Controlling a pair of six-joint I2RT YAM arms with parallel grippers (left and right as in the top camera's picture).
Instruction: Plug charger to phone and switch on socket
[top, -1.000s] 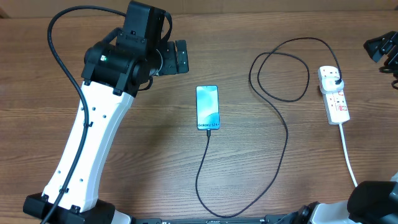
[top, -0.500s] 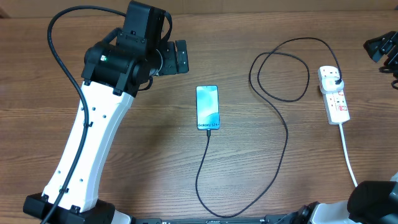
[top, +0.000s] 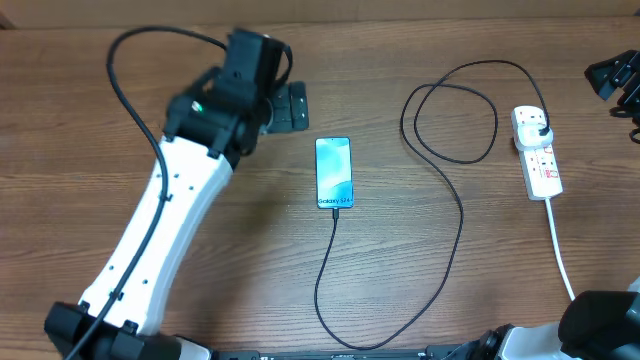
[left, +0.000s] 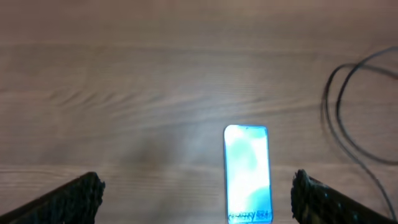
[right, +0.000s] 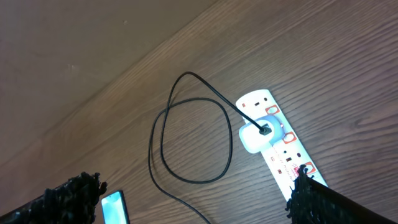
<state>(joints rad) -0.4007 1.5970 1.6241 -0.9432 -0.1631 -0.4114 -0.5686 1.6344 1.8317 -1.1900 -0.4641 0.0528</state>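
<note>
Left tool is hanging released near phone. Right tool is also released, near socket. Charger is running phone-to-socket across counter.

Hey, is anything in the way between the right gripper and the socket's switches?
Nothing visible. The right gripper hangs open above the socket, with the charger's cable on the table beside it. The charger is plugged into one outlet, its cable looping off to the side.

Readable text: one item only.
phone screen, bottom edge, overhead: "Galaxy" plus a model tag too small to read. Red marks on socket illegible; wrist views too blurred.
</note>
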